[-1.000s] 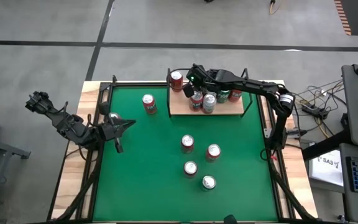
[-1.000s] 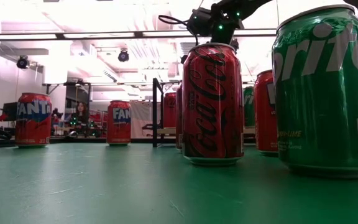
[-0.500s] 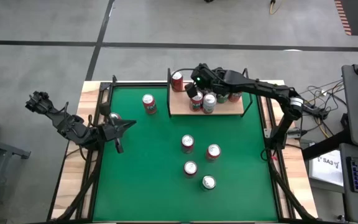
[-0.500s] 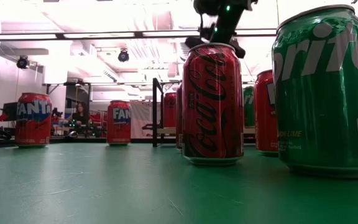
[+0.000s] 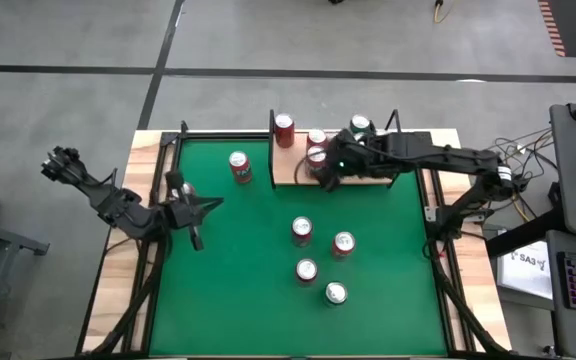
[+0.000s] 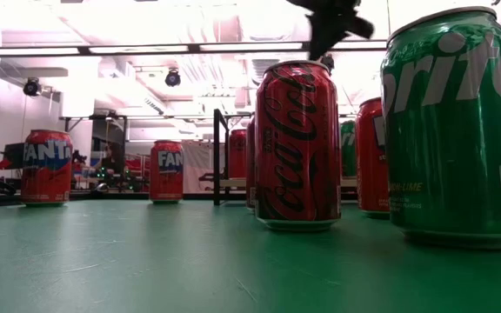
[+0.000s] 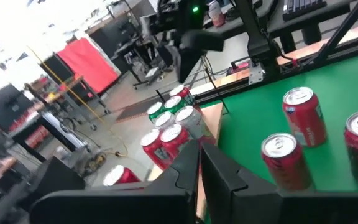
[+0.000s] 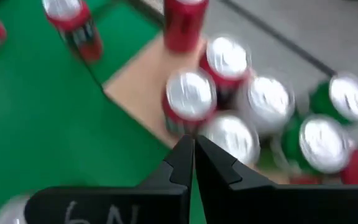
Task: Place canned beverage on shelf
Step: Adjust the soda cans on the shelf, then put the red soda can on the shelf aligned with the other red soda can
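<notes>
You had the right gripper point(image 5: 326, 172) hanging over the near edge of the small tan wooden shelf with thin black metal uprights point(image 5: 286, 168). Its own wrist camera showed the two dark fingers point(image 8: 194, 155) pressed together with nothing between them, so it was empty-handed. A cluster of cans already stood on that board: red ones with silver tops point(image 8: 190, 99) and a couple of green ones point(image 8: 321, 142) behind them, packed close enough that several looked to be touching.

Three more red cans point(image 5: 302, 231) and a green one stood loose on the big green felt tabletop point(image 5: 228, 270), well apart from the shelf, and another red can point(image 5: 239, 166) stood just beside its left end. Any of those could've been your next pick.

On handling — these were thin aluminium cylinders, stiff enough if full but smooth and a bit slippery, and I'd guess heavy-ish for their size if unopened. Squeeze too hard and an empty one dents. I'd have taken one across the middle of the body, fingers on opposite sides, can kept upright; grabbing at the rim looked likely to tip it.

The left gripper point(image 5: 196, 208) waited at the left edge of the table — fingers point(image 7: 219, 177) nearly shut, holding nothing.
</notes>
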Robot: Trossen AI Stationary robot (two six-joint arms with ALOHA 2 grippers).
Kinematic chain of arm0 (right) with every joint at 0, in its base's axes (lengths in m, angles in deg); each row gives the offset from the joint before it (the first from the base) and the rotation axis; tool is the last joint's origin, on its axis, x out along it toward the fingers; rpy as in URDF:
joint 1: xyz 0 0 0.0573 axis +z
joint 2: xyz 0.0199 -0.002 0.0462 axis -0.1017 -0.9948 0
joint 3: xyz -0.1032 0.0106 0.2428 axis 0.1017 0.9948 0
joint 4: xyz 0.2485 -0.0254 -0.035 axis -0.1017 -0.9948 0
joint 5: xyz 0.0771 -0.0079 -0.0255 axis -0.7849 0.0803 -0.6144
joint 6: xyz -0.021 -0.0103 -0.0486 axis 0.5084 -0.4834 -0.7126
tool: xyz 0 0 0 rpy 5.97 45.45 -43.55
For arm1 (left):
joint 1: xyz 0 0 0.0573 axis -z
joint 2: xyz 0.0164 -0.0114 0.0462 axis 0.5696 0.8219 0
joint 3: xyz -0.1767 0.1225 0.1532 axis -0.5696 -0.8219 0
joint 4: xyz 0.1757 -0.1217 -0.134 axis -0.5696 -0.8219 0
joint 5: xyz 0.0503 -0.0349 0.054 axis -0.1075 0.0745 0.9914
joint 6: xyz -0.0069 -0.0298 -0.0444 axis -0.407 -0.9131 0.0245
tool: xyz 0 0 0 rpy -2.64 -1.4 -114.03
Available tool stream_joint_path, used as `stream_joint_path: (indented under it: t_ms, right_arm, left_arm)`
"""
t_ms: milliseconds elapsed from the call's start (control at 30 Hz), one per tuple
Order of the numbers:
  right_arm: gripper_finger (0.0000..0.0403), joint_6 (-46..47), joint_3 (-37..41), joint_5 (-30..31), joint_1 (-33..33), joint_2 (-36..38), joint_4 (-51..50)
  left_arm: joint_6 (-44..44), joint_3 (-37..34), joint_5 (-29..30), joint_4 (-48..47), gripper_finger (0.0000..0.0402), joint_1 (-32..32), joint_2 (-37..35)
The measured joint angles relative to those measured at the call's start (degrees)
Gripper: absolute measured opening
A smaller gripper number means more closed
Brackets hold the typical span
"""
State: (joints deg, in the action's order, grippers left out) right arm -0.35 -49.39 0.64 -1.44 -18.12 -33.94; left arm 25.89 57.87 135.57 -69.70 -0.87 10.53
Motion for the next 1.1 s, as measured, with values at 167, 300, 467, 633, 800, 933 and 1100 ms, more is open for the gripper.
stream_joint_path:
  t_ms: [167, 300, 467, 633, 800, 933, 1100]
  right_arm:
    - [0.0009, 3.0, 4.7, -4.1, 0.1, 0.2, -6.1]
    - [0.0009, 1.7, 10.4, -8.4, -1.7, -0.5, -1.7]
    - [0.0009, -0.2, 16.9, -9.6, -5.8, -0.6, 6.1]
    - [0.0009, -1.3, 19.2, -9.6, -9.2, -0.6, 8.3]
    - [0.0009, -1.5, 19.1, -9.6, -10.0, -0.6, 8.3]
    - [0.0009, -1.5, 18.3, -9.6, -9.8, -0.5, 7.5]
    - [0.0009, -0.5, 16.9, -11.3, -7.1, 0.8, 7.4]
  left_arm:
    - [-6.6, -0.3, -0.1, -0.6, 0.0001, 0.0, 2.9]
    - [-8.2, -0.3, -0.1, -0.5, 0.0001, 0.1, 5.7]
    - [-8.6, -0.3, 0.0, 1.3, 0.0001, 0.1, 7.4]
    - [-9.7, -0.3, 0.0, 1.3, 0.0001, 0.0, 7.3]
    - [-9.7, -0.3, 0.0, 1.2, 0.0001, 0.0, 7.2]
    - [-9.7, -0.3, 0.0, 1.2, 0.0001, 0.0, 7.2]
    - [-9.7, -0.3, 0.0, 1.2, 0.0001, 0.0, 7.2]
